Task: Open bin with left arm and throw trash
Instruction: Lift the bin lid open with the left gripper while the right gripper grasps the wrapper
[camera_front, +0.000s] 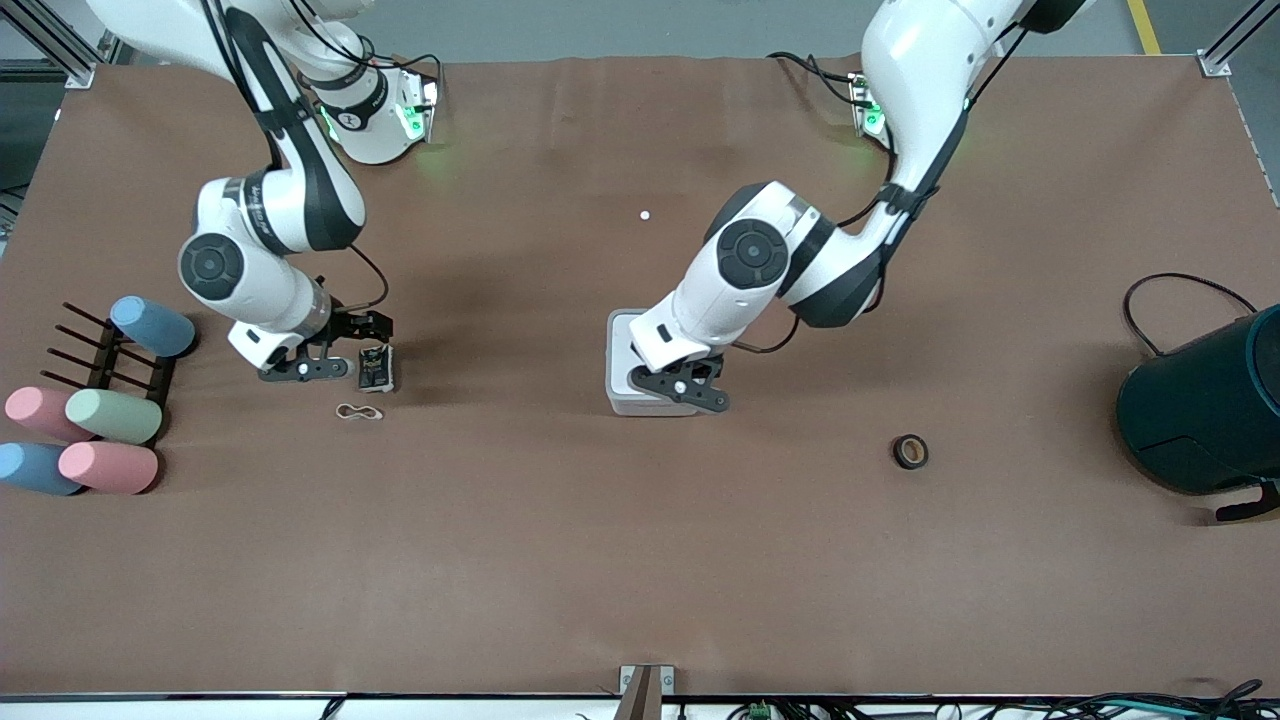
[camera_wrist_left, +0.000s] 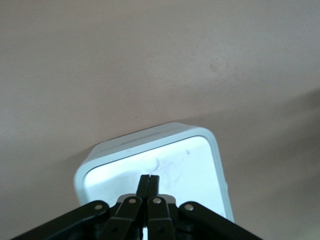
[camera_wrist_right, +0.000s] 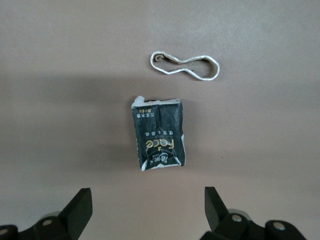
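Observation:
The bin (camera_front: 622, 345) is a small white square box mid-table, its lid lying flat. My left gripper (camera_front: 686, 384) is shut and empty, with its tips right over the lid at the edge nearer the front camera. In the left wrist view the shut gripper (camera_wrist_left: 149, 181) sits over the bin (camera_wrist_left: 192, 155). My right gripper (camera_front: 350, 348) is open, well above the table, with the black packet (camera_front: 377, 368) below and ahead of the fingertips. In the right wrist view the gripper (camera_wrist_right: 147, 205) is open with the packet (camera_wrist_right: 159, 140) ahead. The rubber band (camera_front: 359, 411) (camera_wrist_right: 185, 66) lies nearer the front camera. The tape roll (camera_front: 910, 452) lies toward the left arm's end.
A large dark teal round container (camera_front: 1205, 410) with a black cable stands at the left arm's end. Several pastel cylinders (camera_front: 110, 440) and a dark rack (camera_front: 105, 355) sit at the right arm's end. A tiny white speck (camera_front: 644, 215) lies farther from the front camera.

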